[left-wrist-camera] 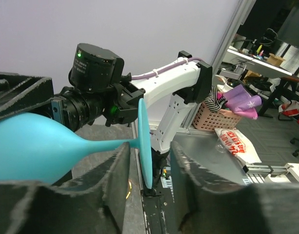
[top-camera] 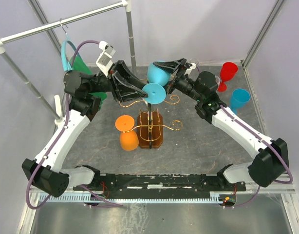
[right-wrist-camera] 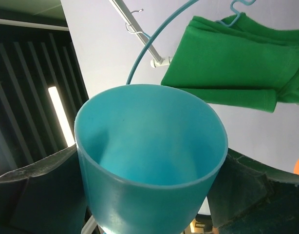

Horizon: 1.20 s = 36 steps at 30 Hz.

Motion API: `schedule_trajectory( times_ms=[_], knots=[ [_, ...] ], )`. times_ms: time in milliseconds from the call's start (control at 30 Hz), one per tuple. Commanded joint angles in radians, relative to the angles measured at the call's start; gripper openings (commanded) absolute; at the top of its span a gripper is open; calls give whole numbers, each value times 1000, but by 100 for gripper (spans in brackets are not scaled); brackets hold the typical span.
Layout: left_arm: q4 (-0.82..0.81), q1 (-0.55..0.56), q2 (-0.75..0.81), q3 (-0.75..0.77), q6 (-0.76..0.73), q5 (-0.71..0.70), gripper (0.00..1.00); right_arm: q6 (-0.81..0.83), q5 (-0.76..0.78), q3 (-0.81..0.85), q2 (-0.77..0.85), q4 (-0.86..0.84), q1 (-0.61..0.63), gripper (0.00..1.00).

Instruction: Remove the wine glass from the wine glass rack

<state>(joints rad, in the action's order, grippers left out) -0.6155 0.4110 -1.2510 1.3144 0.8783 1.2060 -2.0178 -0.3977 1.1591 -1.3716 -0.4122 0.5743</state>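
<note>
The gold wire wine glass rack (top-camera: 150, 126) stands on its dark wooden base mid-table. An orange wine glass (top-camera: 126, 132) hangs upside down from its left arm. My right gripper (top-camera: 165, 68) is shut on the bowl of a cyan wine glass (top-camera: 158, 73), holding it sideways above the rack's top. The bowl fills the right wrist view (right-wrist-camera: 149, 161) between my fingers (right-wrist-camera: 37, 195). My left gripper (top-camera: 138, 87) is open, and the glass's stem and foot disc (left-wrist-camera: 145, 141) lie between its fingers (left-wrist-camera: 105, 190). The bowl (left-wrist-camera: 32, 146) shows at left in the left wrist view.
A red wine glass (top-camera: 228, 73) and a blue one (top-camera: 239, 100) stand at the back right. A green cloth (top-camera: 81, 66) hangs on a hanger from the metal rail (top-camera: 62, 24) at the back left. Frame posts ring the table.
</note>
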Motion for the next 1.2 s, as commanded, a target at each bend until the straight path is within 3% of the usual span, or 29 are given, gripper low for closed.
schedule_trajectory(
  times_ms=[0,267,467,1167],
  knots=[
    [155,-8,81,-12,-173,-26,49,37,31,-17,57,-49,-7,83],
    [593,-46,217,-44,-525,-211,83,117,59,-48,122,34,-41,83],
    [672,-47,249,-62,-606,-300,100,156,66,-29,127,72,-47,83],
    [472,-47,219,-268,-532,-350,98,291,102,50,177,223,-63,83]
  ],
)
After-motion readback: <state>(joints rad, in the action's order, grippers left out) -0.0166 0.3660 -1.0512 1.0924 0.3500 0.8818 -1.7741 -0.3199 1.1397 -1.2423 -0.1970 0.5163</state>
